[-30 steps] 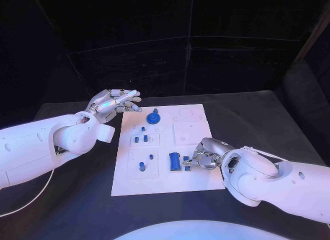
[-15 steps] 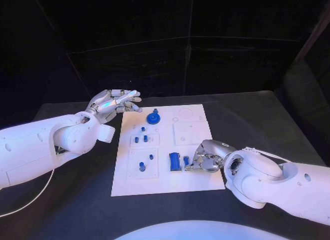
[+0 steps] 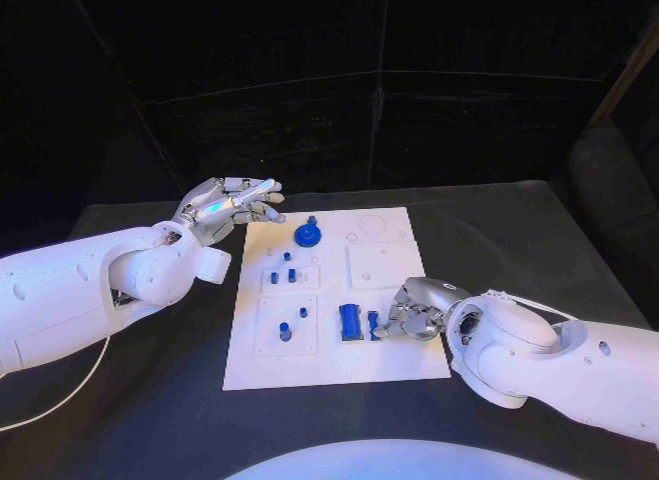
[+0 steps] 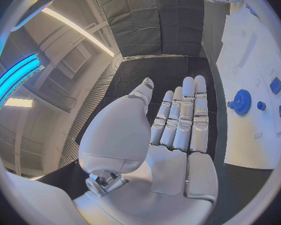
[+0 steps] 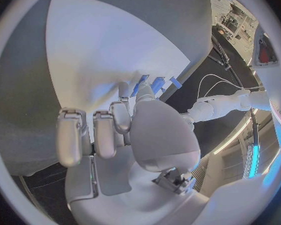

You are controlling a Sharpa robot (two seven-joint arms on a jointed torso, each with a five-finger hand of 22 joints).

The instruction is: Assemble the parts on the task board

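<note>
Left hand (image 3: pixel 225 207) raised over the black table (image 3: pixel 545 240) just off the far left corner of the task board (image 3: pixel 380 355), holding nothing; fingers loosely extended and apart, tips pointing toward the board; in the left wrist view (image 4: pixel 178 130) the palm is bare and the fingers lie straight, side by side. Task board is a white plate lying flat mid-table. On it, far end: blue gear (image 3: pixel 309 237) with a small blue peg (image 3: pixel 310 220) just beyond it; the gear also shows in the left wrist view (image 4: pixel 242 101). Below that, a cluster of small blue pieces (image 3: pixel 282 276) stands in a square recess on the left half. Nearer, two more small blue pegs (image 3: pixel 292 323) in another square recess. Right of these, a blue rectangular block (image 3: pixel 349 322) lies on the board, a narrower blue piece (image 3: pixel 372 325) just beside it on its right. Right hand (image 3: pixel 411 312) is over the board's right side, fingers curled down, tips in line with the narrow blue piece in the head view but not gripping it; cannot tell whether they touch it. Right wrist view shows the hand (image 5: pixel 125 135) over the white board with blue pieces (image 5: pixel 150 85) beyond the fingertips, contact unclear. White cable (image 3: pixel 48 400) on the table at near left.
</note>
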